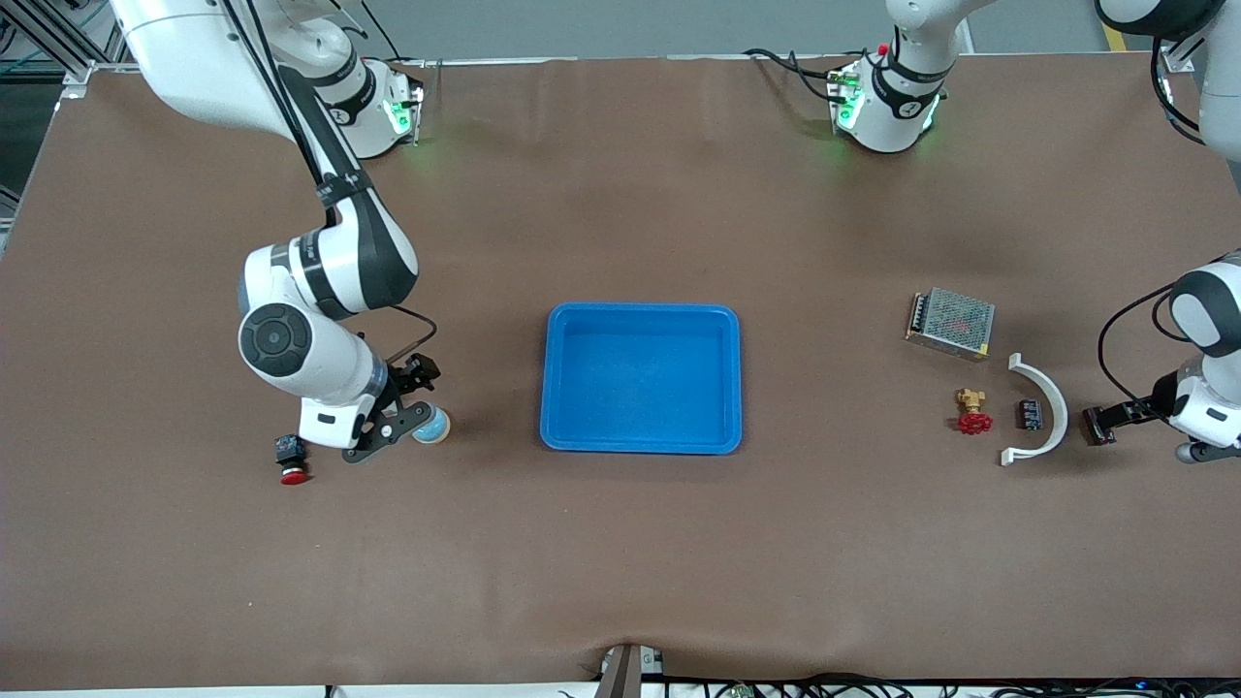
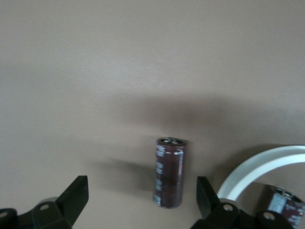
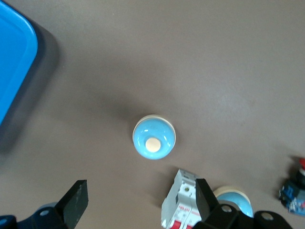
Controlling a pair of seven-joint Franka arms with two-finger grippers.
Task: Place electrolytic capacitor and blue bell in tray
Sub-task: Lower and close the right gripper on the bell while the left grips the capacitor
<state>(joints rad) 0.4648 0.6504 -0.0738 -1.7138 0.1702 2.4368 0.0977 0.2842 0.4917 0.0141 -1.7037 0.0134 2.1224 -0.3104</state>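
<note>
From the front you see the tray (image 1: pixel 641 377) mid-worktop, the right claw (image 1: pixel 415 419) over the blue bell (image 1: pixel 432 425). Left wrist view: left claw (image 2: pixel 142 196) spread wide around the lying electrolytic capacitor (image 2: pixel 169 171). Right wrist view: fingers (image 3: pixel 75 202) parted above the bell.

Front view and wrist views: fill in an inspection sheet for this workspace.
Surface: brown table cover, flat.
Job's things: tray mid-table, nothing in it; blue bell and capacitor on the table.
Clutter: red button, power supply, red valve, white curved bracket.
Grippers: right gripper open over blue bell; left gripper open over capacitor.
Cables: black cable on right arm.
Surroundings: metal frame.
</note>
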